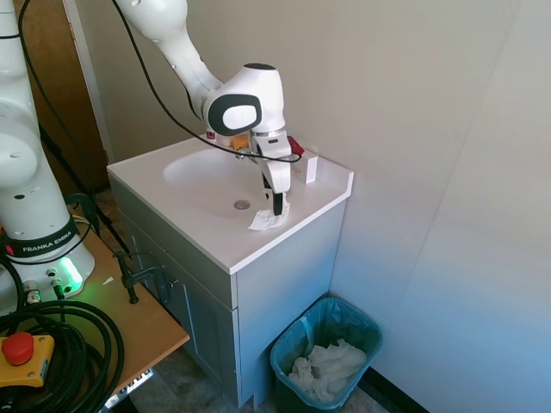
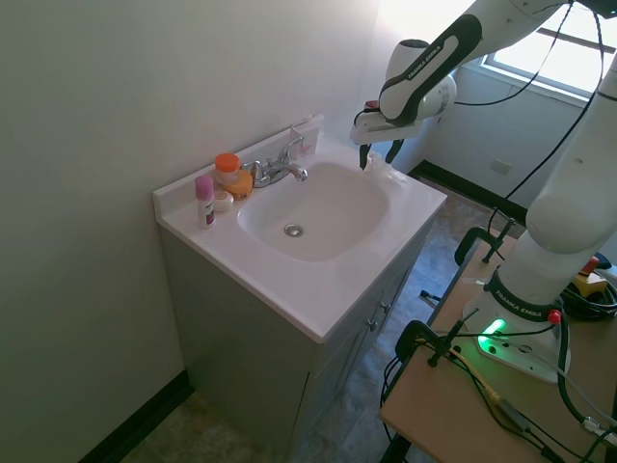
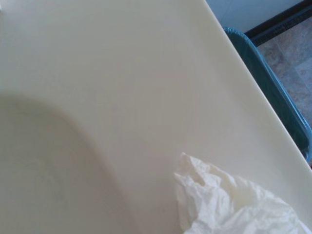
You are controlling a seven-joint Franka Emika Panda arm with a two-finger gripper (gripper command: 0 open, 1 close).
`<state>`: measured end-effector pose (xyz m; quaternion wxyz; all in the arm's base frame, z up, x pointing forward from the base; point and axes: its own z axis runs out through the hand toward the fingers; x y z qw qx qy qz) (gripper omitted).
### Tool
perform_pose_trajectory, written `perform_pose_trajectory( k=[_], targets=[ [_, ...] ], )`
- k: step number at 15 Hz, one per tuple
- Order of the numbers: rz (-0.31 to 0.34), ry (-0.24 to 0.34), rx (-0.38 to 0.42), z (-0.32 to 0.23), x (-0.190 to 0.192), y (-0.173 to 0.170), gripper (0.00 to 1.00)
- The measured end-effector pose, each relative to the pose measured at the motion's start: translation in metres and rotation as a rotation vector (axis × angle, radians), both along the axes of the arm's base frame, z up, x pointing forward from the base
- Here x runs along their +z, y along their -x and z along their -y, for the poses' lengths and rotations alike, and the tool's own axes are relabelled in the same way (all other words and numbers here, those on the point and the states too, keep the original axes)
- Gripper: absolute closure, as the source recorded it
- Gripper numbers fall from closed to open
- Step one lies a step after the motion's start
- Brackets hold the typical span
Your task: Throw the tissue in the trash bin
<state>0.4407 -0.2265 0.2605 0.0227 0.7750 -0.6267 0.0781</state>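
One crumpled white paper tissue (image 1: 269, 219) is seen on the white sink countertop (image 1: 224, 245), beside the basin near the counter's edge. It is not held by the two-finger gripper (image 1: 277, 205), whose fingers are open. A dark teal plastic trash bin (image 1: 362, 325), holding a heap of white tissues (image 1: 327, 366), is found on the floor beside the cabinet.

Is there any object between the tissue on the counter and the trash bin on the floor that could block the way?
Nothing visible does. The tissue lies near the counter's front edge, with the gripper open near it. The trash bin stands open on the floor beside the cabinet, already holding other white tissues.
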Motion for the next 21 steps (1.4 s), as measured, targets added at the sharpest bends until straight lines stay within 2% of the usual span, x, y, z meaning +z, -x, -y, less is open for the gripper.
perform_pose_trajectory(
  k=[14, 18, 21],
  targets=[
    [0.026, 0.0, 0.001, 0.003, 0.003, -0.001, 1.0],
    [0.109, 0.027, -0.033, 0.023, 0.05, -0.002, 1.0],
    [0.193, 0.055, -0.148, 0.063, 0.094, 0.007, 1.0]
  ],
)
